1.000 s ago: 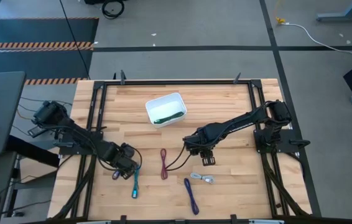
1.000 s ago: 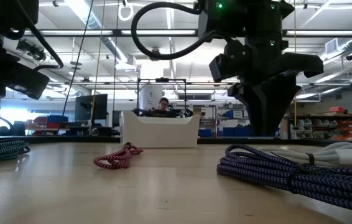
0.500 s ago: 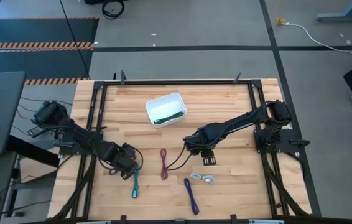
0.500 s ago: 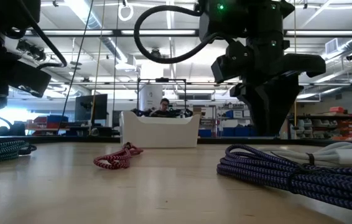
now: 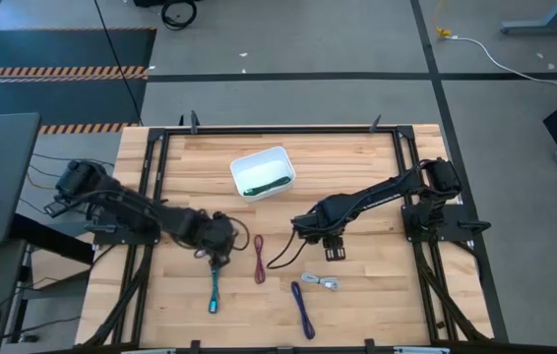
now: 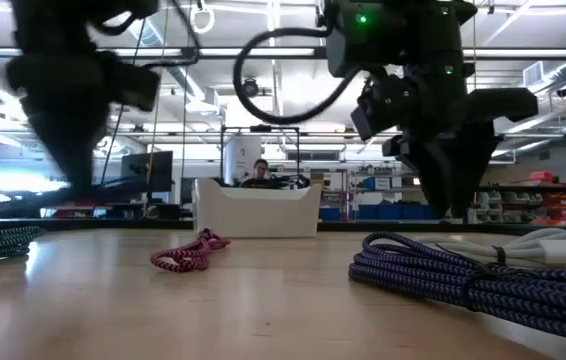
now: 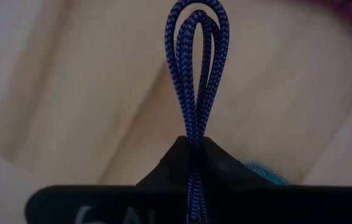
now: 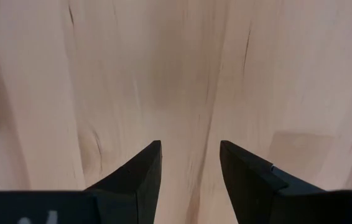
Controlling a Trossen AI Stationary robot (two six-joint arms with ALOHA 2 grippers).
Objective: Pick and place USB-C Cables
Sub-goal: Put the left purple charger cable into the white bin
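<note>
1. The pale butcher-block wooden table fills the black frame, and two dark jointed arms reach over it from either side.
2. The left arm stretches from its base at the left edge toward the table's middle; its left gripper is clamped on a blue-purple braided cable, whose folded loops stick out past the fingertips in the wrist view.
3. The right arm runs from the right edge toward the centre; its right gripper hangs over bare wood with fingers parted and nothing between them.
4. The white rounded rectangular plastic tray sits toward the far side, well apart from both grippers, with one green cable bundle inside.
5. Four more bundles lie on the near half: a teal cable just below the left gripper, a dark red cable between the grippers, a purple cable nearest the front edge, and a white-grey cable just in front of the right gripper.
6. Count: six cables, one tray, two grippers.
</note>
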